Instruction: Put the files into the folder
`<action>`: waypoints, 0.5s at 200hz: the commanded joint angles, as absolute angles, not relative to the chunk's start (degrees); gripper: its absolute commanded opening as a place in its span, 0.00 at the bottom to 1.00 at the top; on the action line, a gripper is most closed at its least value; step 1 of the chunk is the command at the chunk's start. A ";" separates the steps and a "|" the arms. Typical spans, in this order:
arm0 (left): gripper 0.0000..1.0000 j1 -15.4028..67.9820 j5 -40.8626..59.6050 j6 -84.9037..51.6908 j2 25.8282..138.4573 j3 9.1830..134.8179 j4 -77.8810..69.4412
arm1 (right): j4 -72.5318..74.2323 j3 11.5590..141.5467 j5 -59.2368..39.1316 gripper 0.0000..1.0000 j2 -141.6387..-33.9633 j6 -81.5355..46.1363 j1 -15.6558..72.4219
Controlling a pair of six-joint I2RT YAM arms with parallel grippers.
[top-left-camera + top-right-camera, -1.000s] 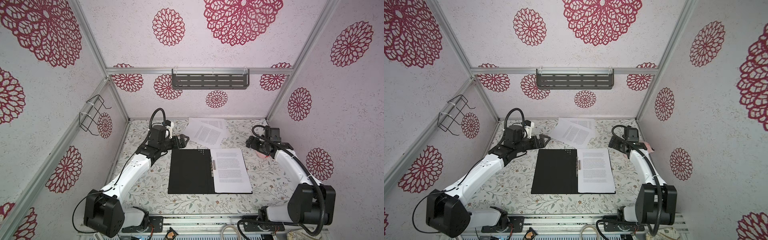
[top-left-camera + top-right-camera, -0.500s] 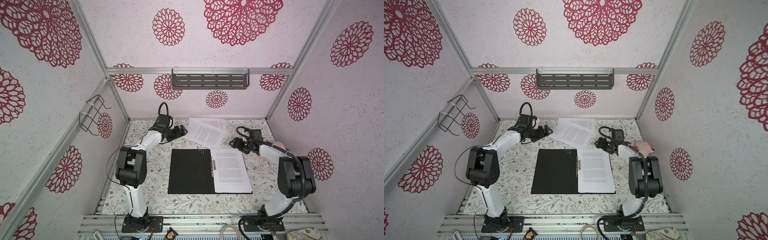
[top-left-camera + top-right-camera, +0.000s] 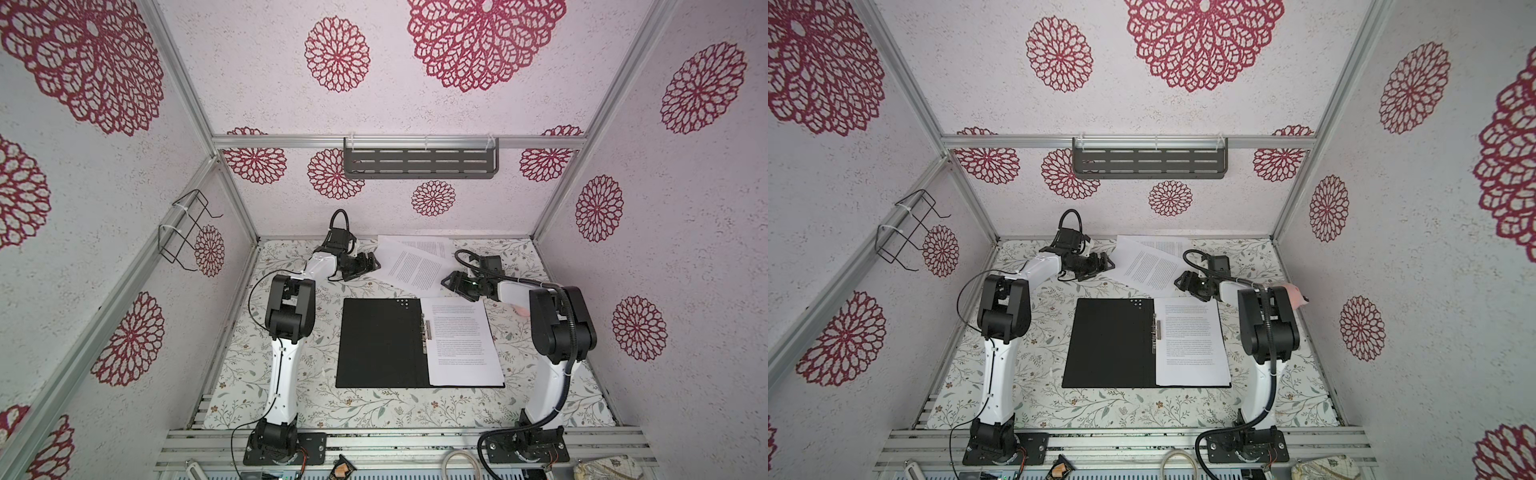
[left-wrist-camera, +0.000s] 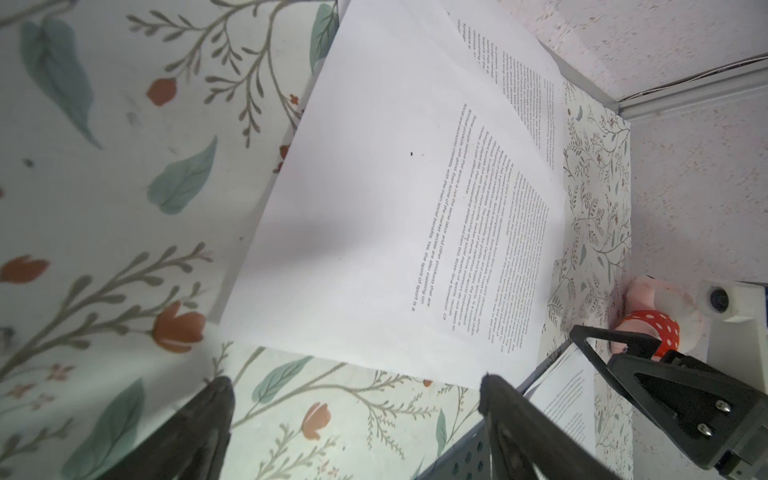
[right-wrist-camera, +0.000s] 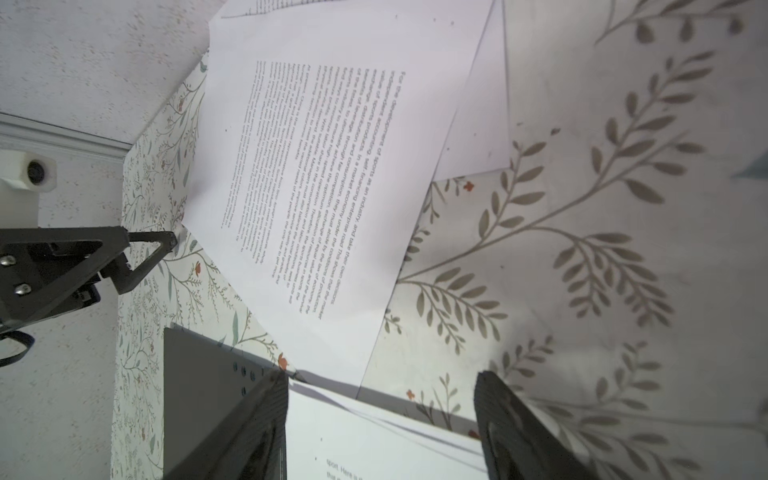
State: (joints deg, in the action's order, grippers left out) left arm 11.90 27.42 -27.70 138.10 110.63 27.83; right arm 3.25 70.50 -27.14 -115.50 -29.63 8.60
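The folder (image 3: pixel 380 340) (image 3: pixel 1111 340) lies open flat at ctr of the floral mat (image 3: pixel 374 409) in both top views, black inside up, w/ the metal spine clip (image 3: pixel 425 336) down its middle. Contents: the filed sheets (image 3: pixel 461 343) (image 5: pixel 395 432), white w/ print, sit on its right half, squared to the edges. The left half shows plain black. In the right wrist view, layered edges at their corner show more than one sheet; exact count can't tell.

The loose sheets (image 3: pixel 415 266) (image 4: pixel 374 208) are outside the folder, upper ctr of frame by the back wall. At least two overlap, askew, flat on the mat, the near corner reaching the folder's top edge.

The left gripper (image 3: pixel 371 266) (image 4: pixel 353 415) sits just off the left edge of the loose sheets, jaws spread wide, nothing btwn them. Whether a fingertip touches the paper's edge, can't tell.

The right gripper (image 3: pixel 446 283) (image 5: pixel 382 415) is near the loose sheets' lower right edge, above the folder's top right corner. Its jaws are well apart, holding nothing.

Other holders: grey slotted shelf (image 3: pixel 419 164) on the back wall, wire basket (image 3: pixel 185 232) on the left wall. A small pink item (image 3: pixel 1293 296) is by the right wall.
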 commanded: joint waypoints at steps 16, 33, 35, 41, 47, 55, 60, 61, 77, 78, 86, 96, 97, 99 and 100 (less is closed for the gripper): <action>0.95 11.49 28.83 -26.93 142.08 113.73 28.83 | 6.49 74.01 -28.25 0.73 -119.22 -33.10 9.38; 0.95 11.51 29.38 -27.16 142.99 113.60 28.65 | 7.39 75.57 -28.74 0.73 -121.23 -34.57 9.66; 0.95 11.56 29.49 -27.25 143.08 113.59 28.65 | 7.47 75.80 -28.81 0.73 -121.41 -34.79 9.73; 0.95 11.51 29.91 -27.36 143.43 113.61 28.65 | 7.47 76.39 -28.87 0.73 -122.19 -35.22 9.79; 0.95 11.60 30.37 -27.42 143.65 113.48 28.63 | 7.72 77.23 -28.91 0.73 -122.82 -35.82 9.93; 0.95 11.66 30.65 -27.42 143.99 113.39 28.65 | 8.33 77.93 -29.05 0.73 -123.57 -36.69 9.97; 0.95 11.84 30.69 -27.38 144.03 113.32 28.70 | 8.74 78.19 -29.03 0.73 -124.10 -37.38 10.05; 0.95 11.90 30.68 -27.40 144.09 113.26 28.72 | 8.89 78.25 -29.06 0.73 -124.19 -37.50 10.08; 0.95 12.50 31.03 -27.08 144.33 112.81 28.74 | 10.34 79.51 -29.30 0.73 -125.70 -39.85 10.19; 0.95 12.54 31.03 -27.07 144.37 112.79 28.74 | 10.53 79.57 -29.33 0.73 -125.78 -39.96 10.19; 0.95 12.82 31.03 -27.07 144.52 112.55 28.70 | 11.40 80.23 -29.61 0.72 -126.56 -41.11 10.27; 0.95 13.05 31.15 -27.00 144.58 112.03 28.72 | 11.91 80.95 -29.80 0.72 -127.18 -41.99 10.41; 0.95 13.07 31.22 -27.03 144.62 111.96 28.69 | 11.93 81.08 -29.80 0.72 -127.22 -42.09 10.44; 0.95 13.09 31.25 -27.06 144.55 111.79 28.59 | 11.99 81.22 -29.86 0.72 -127.45 -42.23 10.41; 0.95 13.14 31.27 -27.07 144.56 111.75 28.54 | 12.10 81.26 -29.87 0.72 -127.49 -42.30 10.48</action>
